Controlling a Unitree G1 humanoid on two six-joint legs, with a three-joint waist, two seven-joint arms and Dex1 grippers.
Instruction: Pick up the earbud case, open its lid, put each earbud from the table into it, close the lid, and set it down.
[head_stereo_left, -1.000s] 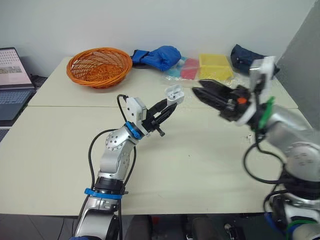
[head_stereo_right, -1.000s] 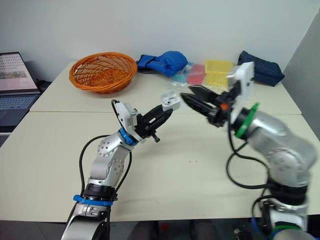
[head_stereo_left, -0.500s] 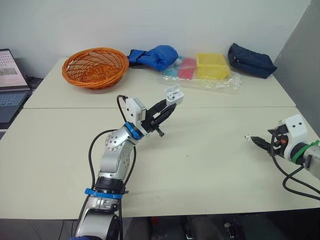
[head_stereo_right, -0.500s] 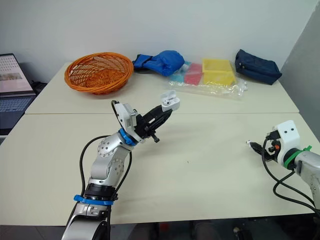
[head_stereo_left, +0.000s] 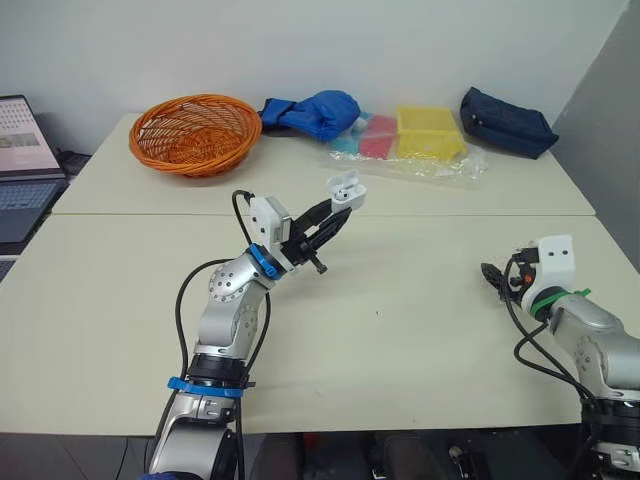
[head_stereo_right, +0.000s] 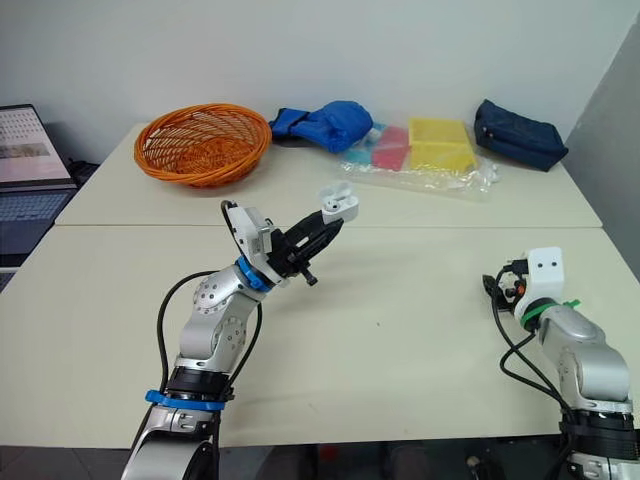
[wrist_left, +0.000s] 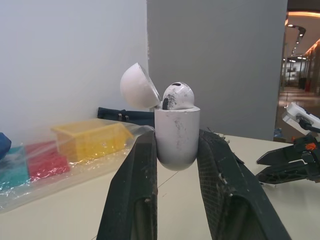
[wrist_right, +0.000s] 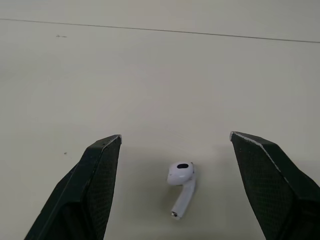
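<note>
The left jaws grasp the earbud case by its sides, holding it upright above the counter with its lid swung open and one earbud seated inside (the other slot cannot be made out). Well to the right of the case, the right jaws are released, spread wide low over the counter on either side of the loose earbud, which lies flat between them, touching neither.

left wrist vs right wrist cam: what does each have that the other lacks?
Left wrist view: small white plastic earbud case, lid open, one white earbud seated, clamped by the left gripper; yellow box in clear wrap behind. Right wrist view: a loose white earbud lying on the cream tabletop between open jaws. Both: the right gripper and that tabletop.
</note>
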